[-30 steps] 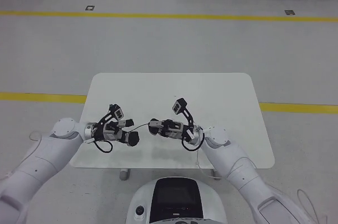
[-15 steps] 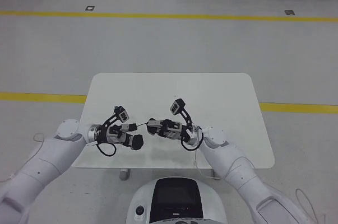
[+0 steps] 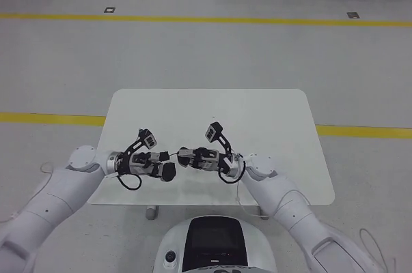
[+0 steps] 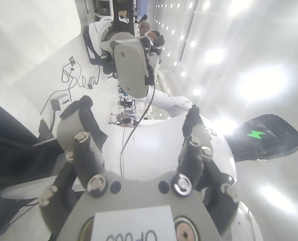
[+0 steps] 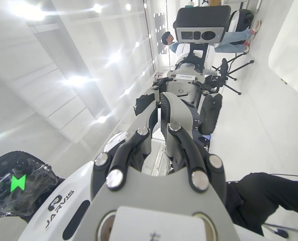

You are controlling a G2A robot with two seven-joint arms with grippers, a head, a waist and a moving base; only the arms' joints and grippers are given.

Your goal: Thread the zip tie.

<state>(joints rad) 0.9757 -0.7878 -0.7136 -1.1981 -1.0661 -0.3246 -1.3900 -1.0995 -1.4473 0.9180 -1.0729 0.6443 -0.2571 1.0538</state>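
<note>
Over the front middle of the white table (image 3: 260, 116) my two grippers face each other, almost tip to tip. My right gripper (image 3: 182, 156) (image 5: 155, 101) has its grey fingers pressed together on the zip tie (image 3: 170, 151). In the left wrist view the tie is a thin dark strand (image 4: 135, 129) running from the right arm's grey finger (image 4: 130, 68) down between my left fingers. My left gripper (image 3: 166, 168) (image 4: 138, 105) stands open, its black-tipped fingers wide apart on either side of the strand. One of its black pads (image 5: 211, 114) sits just past my right fingertips.
The table's bare back and right side (image 3: 281, 136) carry no other objects. Its front edge (image 3: 212, 203) lies just below the arms. Grey floor with yellow lines (image 3: 369, 130) surrounds it.
My left gripper has moved right and a little toward the table's front, and my right gripper has edged left. The gap between them has shrunk.
</note>
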